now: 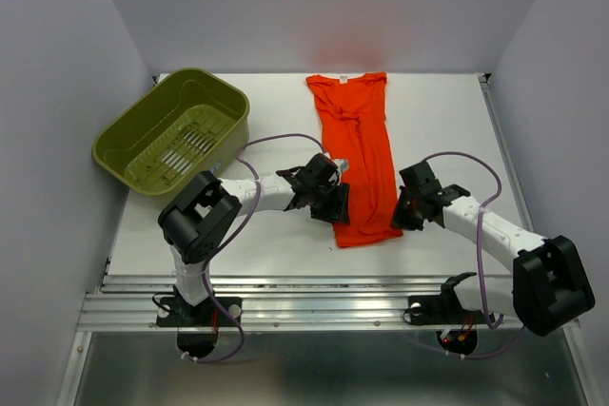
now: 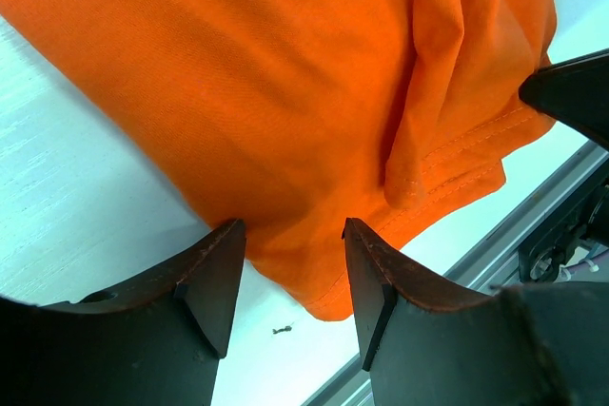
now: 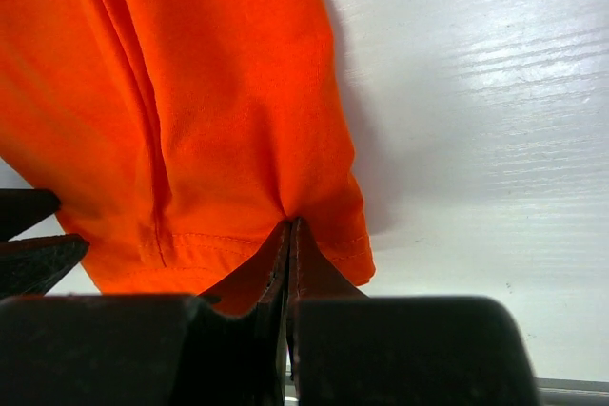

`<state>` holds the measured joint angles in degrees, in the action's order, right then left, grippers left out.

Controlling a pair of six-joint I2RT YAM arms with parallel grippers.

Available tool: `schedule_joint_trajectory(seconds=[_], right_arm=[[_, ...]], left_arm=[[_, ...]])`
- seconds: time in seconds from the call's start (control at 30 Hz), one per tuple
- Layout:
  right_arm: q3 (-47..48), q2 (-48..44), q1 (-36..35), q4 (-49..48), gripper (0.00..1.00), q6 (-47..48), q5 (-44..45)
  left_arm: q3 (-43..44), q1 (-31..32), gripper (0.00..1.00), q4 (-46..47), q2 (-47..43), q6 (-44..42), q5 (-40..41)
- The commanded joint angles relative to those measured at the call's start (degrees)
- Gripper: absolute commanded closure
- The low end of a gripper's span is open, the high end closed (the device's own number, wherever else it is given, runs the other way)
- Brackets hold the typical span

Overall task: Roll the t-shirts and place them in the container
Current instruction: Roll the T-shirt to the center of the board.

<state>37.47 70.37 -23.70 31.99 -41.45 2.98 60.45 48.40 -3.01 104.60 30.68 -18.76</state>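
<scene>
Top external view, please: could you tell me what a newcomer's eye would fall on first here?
The bright orange-red t-shirt, folded into a long strip down the middle of the white table, stands out first. At its near hem the right claw is shut on the cloth, while the left claw stands open at the other corner. An olive-green basket sits far left.

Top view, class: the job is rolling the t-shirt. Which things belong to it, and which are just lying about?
Belongs to the job:
t-shirt
right gripper, shut on its hem
left gripper, open at the hem

Lying about:
olive-green basket, far left
</scene>
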Motion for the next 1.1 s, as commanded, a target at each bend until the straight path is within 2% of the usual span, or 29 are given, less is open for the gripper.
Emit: schedule_joint_trajectory(seconds=[0.0,0.13,0.27,0.3,0.33,0.53,0.73,1.07], right_arm=[[-1.2,-1.6,-0.4,0.5,0.99,-2.2,2.6],[-1.8,-1.6,-0.4,0.8,0.98,-2.4,2.0],[-2.2,0.1,-0.4,0.6,0.91,-2.1,1.5],[-2.1,0.6,-0.4,0.4,0.91,-2.1,1.4],[-2.5,1.3,-0.4,0.4,0.99,-2.1,1.2],[-2.8,0.5,-0.4,0.2,0.99,-2.7,2.6],[-2.8,-1.7,-0.4,3.3,0.99,-5.2,8.0],[-2.0,-4.4,-0.4,6.7,0.99,-8.1,12.1]], left_arm=[[-3.4,0.5,0.42,-7.6,2.0,-2.3,3.1],[-3.5,0.4,0.42,-7.6,1.9,-2.4,3.0],[-3.2,0.5,0.43,-7.7,2.0,-2.6,3.0],[-3.2,0.5,0.43,-7.8,2.1,-2.6,3.0],[-3.1,0.5,0.43,-7.8,2.1,-2.7,3.0],[-3.5,0.5,0.43,-7.9,1.9,-2.6,3.2],[-4.0,0.5,0.44,-8.0,2.2,-2.9,3.5],[-4.4,0.4,0.44,-8.4,2.4,-3.6,4.0]])
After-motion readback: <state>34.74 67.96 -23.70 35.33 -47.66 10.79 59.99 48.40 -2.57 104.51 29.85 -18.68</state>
